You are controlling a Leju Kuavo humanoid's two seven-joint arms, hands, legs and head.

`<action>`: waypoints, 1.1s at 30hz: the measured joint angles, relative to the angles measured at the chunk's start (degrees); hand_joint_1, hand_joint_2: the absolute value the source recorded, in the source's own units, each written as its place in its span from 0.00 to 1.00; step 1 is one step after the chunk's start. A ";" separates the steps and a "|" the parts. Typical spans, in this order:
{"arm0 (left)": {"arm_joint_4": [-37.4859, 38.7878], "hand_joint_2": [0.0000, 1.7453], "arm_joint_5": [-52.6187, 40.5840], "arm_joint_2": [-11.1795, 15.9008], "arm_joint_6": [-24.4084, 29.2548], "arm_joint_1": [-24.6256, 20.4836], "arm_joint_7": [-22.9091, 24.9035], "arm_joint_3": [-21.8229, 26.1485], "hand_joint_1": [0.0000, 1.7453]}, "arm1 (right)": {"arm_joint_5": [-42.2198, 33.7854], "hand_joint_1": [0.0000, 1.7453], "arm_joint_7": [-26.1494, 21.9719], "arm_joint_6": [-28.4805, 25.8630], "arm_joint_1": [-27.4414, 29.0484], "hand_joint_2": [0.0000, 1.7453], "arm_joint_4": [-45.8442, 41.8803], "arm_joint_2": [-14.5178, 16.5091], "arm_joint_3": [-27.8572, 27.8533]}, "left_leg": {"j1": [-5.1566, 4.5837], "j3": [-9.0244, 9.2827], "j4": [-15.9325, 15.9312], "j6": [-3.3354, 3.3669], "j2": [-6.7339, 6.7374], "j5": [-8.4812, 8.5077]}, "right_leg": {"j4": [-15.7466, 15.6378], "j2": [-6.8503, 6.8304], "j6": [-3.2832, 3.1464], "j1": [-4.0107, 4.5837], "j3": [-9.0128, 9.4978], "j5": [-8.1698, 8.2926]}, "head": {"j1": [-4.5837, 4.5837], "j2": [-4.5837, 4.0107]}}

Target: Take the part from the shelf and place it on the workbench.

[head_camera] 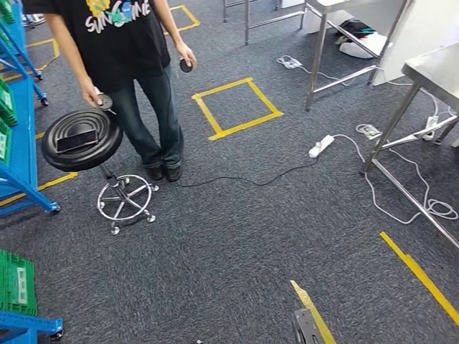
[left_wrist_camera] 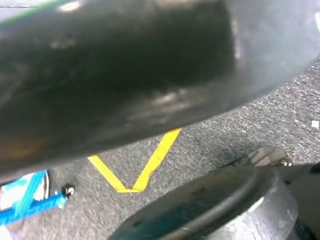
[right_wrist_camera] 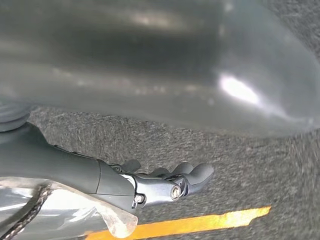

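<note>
The blue shelf (head_camera: 21, 154) stands at the left edge of the head view, with green crates (head_camera: 16, 283) on a lower rack. A steel workbench (head_camera: 433, 72) is at the far right. My right hand (right_wrist_camera: 166, 182) hangs over grey carpet with its fingers stretched out and nothing in them. In the left wrist view a blurred round grey and dark shape (left_wrist_camera: 234, 210) lies close to the camera; I cannot make out my left hand's fingers or whether anything is held. A person (head_camera: 124, 43) holds a small black disc (head_camera: 186, 66) in one hand and another (head_camera: 105, 102) in the other.
A black round stool (head_camera: 81, 138) on a chrome base stands beside the person. A white power strip (head_camera: 321, 146) and loose cables (head_camera: 411, 208) lie on the carpet near the workbench legs. A yellow tape square (head_camera: 237, 107) and a yellow line (head_camera: 419, 276) mark the floor.
</note>
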 joint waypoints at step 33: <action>-0.02 0.00 -2.62 -0.59 -0.30 -0.27 0.21 0.89 0.00 | 0.44 0.00 -0.13 -0.15 0.50 0.00 0.09 -0.09 -0.11 | -0.09 2.07 -3.48 0.09 0.80 2.81 | 0.42 -1.83 0.06 0.26 -0.16 -0.36 | 0.39 0.00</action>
